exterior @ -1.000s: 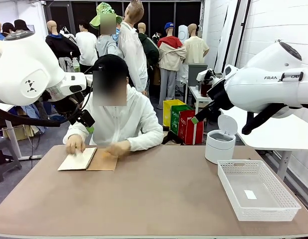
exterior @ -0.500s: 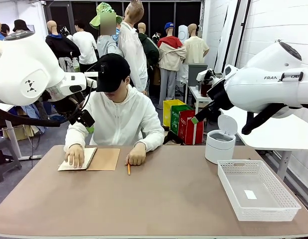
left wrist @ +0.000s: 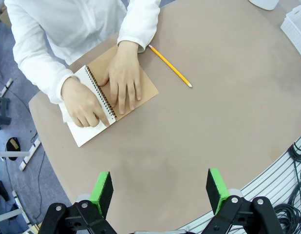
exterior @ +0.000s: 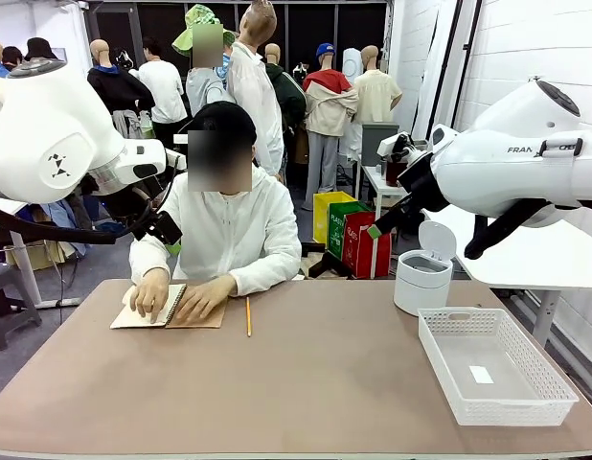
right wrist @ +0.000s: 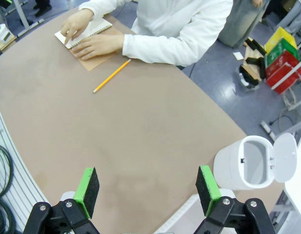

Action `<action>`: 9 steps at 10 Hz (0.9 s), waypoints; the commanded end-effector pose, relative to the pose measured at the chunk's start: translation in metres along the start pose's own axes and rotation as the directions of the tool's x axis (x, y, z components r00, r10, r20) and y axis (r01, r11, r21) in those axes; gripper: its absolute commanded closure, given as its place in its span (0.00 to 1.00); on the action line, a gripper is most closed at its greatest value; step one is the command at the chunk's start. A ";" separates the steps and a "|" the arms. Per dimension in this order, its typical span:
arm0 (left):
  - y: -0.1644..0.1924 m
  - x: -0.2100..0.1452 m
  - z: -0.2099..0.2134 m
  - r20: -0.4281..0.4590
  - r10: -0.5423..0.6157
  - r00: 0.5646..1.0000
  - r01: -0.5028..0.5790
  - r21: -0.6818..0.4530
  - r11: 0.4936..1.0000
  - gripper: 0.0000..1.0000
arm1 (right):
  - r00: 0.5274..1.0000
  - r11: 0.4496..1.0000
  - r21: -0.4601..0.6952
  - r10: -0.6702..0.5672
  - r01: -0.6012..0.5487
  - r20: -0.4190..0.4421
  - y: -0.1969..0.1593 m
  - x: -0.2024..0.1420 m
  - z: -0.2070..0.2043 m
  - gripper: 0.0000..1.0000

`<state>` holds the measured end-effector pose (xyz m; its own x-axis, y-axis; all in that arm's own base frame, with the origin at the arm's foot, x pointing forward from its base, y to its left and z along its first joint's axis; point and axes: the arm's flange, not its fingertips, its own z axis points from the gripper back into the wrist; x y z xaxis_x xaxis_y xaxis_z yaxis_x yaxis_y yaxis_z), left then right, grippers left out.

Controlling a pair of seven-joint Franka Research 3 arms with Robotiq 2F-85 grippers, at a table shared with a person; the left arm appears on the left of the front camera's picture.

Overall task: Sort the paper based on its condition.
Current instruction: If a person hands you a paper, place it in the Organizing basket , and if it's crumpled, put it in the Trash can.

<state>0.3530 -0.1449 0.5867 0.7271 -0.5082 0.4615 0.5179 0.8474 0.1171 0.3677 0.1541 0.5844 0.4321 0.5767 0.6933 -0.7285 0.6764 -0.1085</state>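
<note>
The paper is out of view as loose sheets. A spiral-bound notebook (exterior: 129, 317) (left wrist: 88, 134) (right wrist: 105, 25) with cream pages and a brown cover lies open at the table's far left. The person in white has both hands on it. Just right of it lies a yellow pencil (exterior: 247, 316) (left wrist: 170, 66) (right wrist: 111, 75). My left gripper (left wrist: 160, 187) (exterior: 166, 230) hangs open high above the table's left side, nothing between its green pads. High over the right side, my right gripper (right wrist: 148, 187) (exterior: 380, 228) is likewise open and holds nothing.
A white mesh basket (exterior: 468, 413) stands at the right front with a tiny white label (exterior: 481, 374) inside. Behind it is a white round bin (exterior: 421, 284) (right wrist: 253, 165) with its lid up. The brown table's middle is bare.
The person's hand left the pencil lying on the table and moved onto the notebook's brown cover. Both arms stayed still.
</note>
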 end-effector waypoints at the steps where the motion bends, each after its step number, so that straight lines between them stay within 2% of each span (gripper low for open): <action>1: 0.001 0.000 0.000 0.005 0.001 1.000 -0.001 0.001 1.000 0.00 | 1.000 1.000 -0.002 0.007 -0.007 -0.009 -0.001 0.000 0.001 0.00; 9: 0.001 0.000 0.000 0.005 0.001 1.000 -0.001 0.001 1.000 0.00 | 1.000 1.000 -0.002 0.007 -0.007 -0.009 -0.001 0.000 0.001 0.00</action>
<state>0.3530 -0.1449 0.5867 0.7271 -0.5082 0.4615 0.5179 0.8474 0.1171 0.3677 0.1541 0.5844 0.4321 0.5767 0.6933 -0.7285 0.6764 -0.1085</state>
